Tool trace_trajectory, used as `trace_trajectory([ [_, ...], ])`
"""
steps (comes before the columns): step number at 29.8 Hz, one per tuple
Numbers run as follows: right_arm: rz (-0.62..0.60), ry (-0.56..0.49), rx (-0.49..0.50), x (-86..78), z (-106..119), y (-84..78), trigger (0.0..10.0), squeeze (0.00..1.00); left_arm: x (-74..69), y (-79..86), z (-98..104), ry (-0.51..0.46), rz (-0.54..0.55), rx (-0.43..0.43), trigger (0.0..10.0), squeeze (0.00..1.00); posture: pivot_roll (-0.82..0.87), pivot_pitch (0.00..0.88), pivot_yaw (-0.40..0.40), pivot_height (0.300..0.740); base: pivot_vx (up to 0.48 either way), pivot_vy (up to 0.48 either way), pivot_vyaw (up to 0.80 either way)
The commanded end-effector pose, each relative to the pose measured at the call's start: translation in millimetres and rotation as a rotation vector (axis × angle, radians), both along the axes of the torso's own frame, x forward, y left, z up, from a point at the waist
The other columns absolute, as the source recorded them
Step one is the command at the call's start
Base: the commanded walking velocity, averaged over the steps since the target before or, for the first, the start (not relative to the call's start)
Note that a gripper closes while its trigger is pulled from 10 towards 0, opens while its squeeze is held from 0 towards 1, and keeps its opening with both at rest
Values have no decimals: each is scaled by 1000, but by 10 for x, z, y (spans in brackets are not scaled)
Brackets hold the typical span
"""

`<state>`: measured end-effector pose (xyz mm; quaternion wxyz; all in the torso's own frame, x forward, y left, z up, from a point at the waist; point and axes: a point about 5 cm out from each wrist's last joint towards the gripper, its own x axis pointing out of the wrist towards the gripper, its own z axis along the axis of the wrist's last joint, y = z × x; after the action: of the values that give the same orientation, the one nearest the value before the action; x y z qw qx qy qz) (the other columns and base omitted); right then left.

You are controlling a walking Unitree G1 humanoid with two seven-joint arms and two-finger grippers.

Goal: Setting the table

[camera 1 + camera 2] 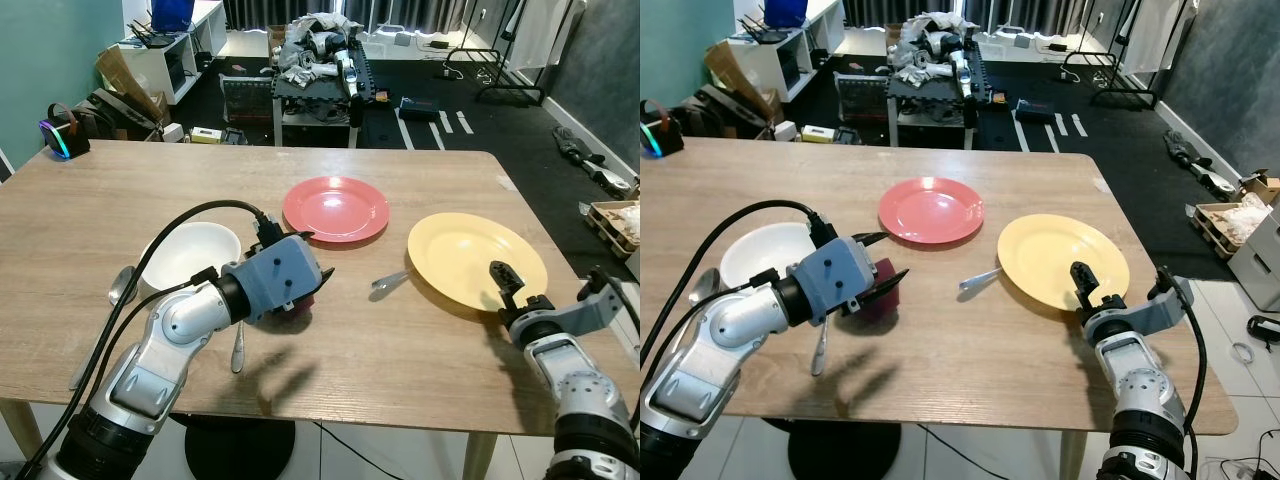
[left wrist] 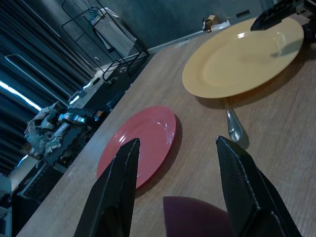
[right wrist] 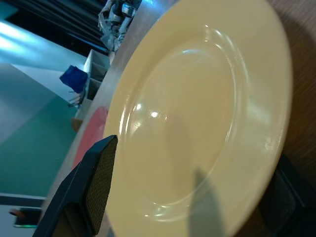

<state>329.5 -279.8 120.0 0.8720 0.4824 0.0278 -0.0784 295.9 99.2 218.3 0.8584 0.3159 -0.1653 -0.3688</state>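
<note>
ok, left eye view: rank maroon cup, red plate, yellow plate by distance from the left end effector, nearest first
1. maroon cup: directly under the left end effector, between its open fingers.
2. red plate: just beyond it, table centre.
3. yellow plate: farthest, on the robot's right, at the right end effector.

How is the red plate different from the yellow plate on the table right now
The red plate looks smaller than the yellow plate. The red plate lies near the table's middle with no gripper on it, while the yellow plate sits toward the robot's right, with the right gripper at its near rim. A spoon lies against the yellow plate's left edge, not the red one's. Both are empty, but only the red one lies flat on the wooden table.
</note>
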Motion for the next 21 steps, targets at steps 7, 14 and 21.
trace_trajectory([
  [7, 64, 21, -202, -6, 16, 88, 10000, 976, 3, -14, -63, 16, 2, 22, 10000, 0, -40, 0, 70, 740, 0, 0, 0],
  [14, 281, -115, -641, 8, 343, 551, 10000, 0, 10, -3, -62, 17, 8, 21, 10000, 0, -43, 0, 77, 740, 0, 0, 0],
  [21, 479, -181, -760, -58, 387, 1021, 10000, 0, 34, 15, -62, 16, 32, 22, 10000, 0, -39, 0, 83, 740, 0, 0, 0],
])
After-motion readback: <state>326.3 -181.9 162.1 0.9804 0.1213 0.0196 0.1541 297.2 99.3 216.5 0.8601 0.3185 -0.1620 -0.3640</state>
